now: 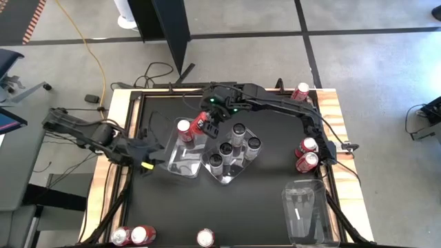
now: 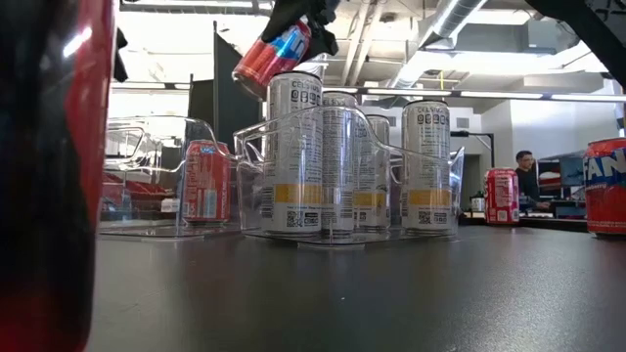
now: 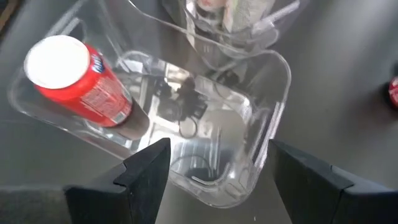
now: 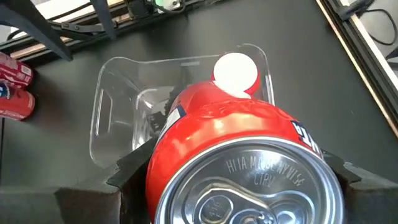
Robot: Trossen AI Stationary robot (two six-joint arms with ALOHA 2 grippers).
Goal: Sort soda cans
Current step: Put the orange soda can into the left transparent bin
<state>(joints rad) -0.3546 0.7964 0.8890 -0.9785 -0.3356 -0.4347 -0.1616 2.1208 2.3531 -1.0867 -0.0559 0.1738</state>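
Note:
My right gripper [image 1: 209,122] holds a red soda can [image 1: 200,126] in the air over the left clear tray [image 1: 180,162]. In that tray one red can [image 3: 78,81] stands upright at the far end. The middle clear tray [image 1: 242,172] holds several silver-grey cans [image 2: 337,161], all upright. My left gripper [image 3: 217,180] is open with nothing between its fingers. It hangs just off the left tray's near left side [image 1: 151,157]. My right gripper pinches the red can's round side wall [image 4: 163,163] between its two fingers, one on each side, close to the silver top end [image 4: 249,186]. The fingers slant down from the table's far right. The can hangs tilted [image 2: 274,54], clear of the tray and the cans.
Two red cans [image 1: 306,153] stand at the right edge and one [image 1: 300,91] at the far right corner. Three more [image 1: 143,235] sit along the near edge. An empty clear tray [image 1: 303,210] stands near right. A red can [image 2: 49,176] fills the low view's left.

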